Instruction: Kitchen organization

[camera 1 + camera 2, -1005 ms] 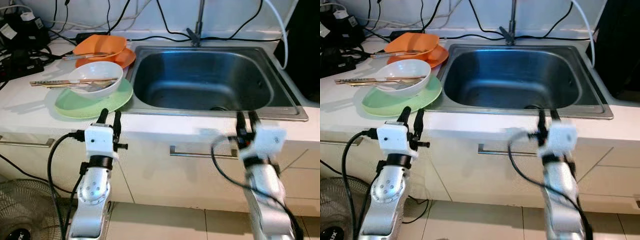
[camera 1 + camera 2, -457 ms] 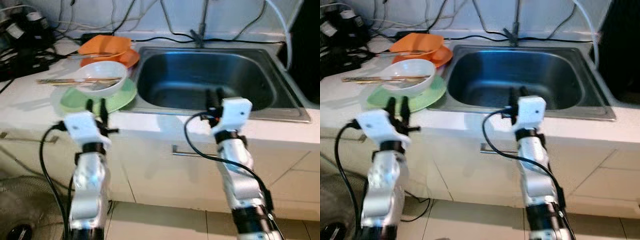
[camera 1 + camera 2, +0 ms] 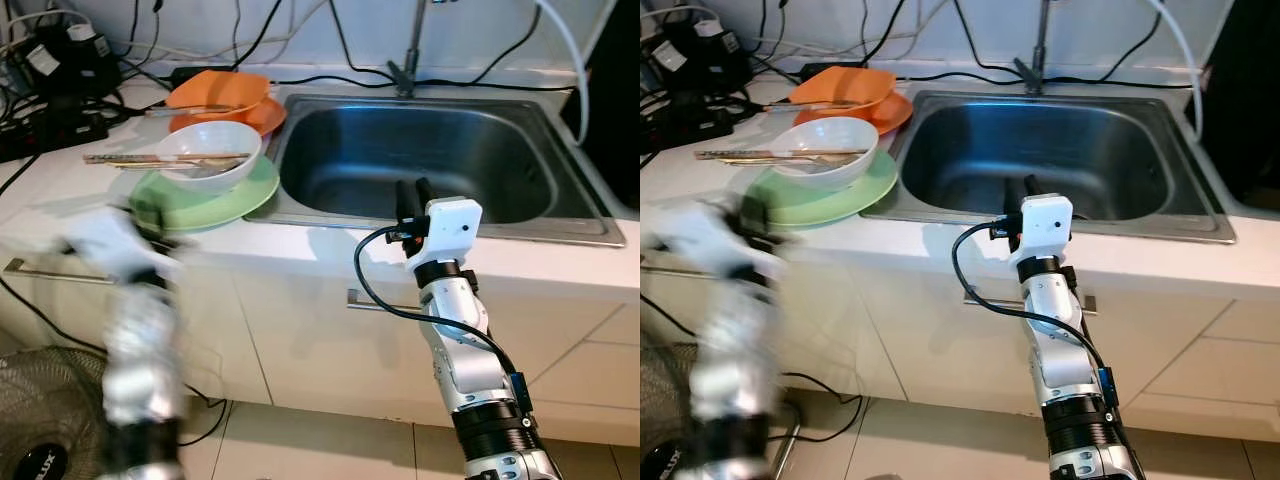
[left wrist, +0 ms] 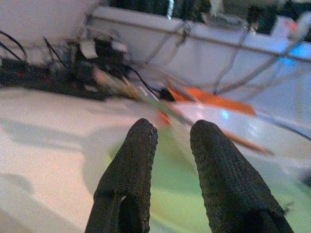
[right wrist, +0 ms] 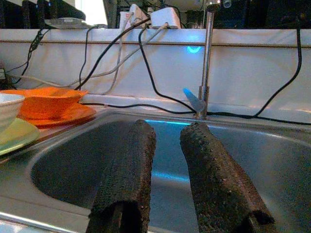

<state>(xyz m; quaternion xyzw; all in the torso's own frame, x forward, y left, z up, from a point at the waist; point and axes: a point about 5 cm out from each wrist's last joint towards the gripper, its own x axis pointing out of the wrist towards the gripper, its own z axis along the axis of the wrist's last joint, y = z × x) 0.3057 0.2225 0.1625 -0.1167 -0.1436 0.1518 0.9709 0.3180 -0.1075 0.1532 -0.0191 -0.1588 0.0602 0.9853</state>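
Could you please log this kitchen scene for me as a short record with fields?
Sink: steel, set in the white counter, nothing seen inside
Tap: behind the sink
Green plate: left of the sink, bears a white bowl
Chopsticks: across the white bowl
Orange dishes: behind the white bowl
Right pincer: open, at the sink's front rim
Left pincer: open, near the green plate; arm blurred

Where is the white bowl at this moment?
The white bowl sits on the green plate on the counter, left of the sink, with chopsticks across it.
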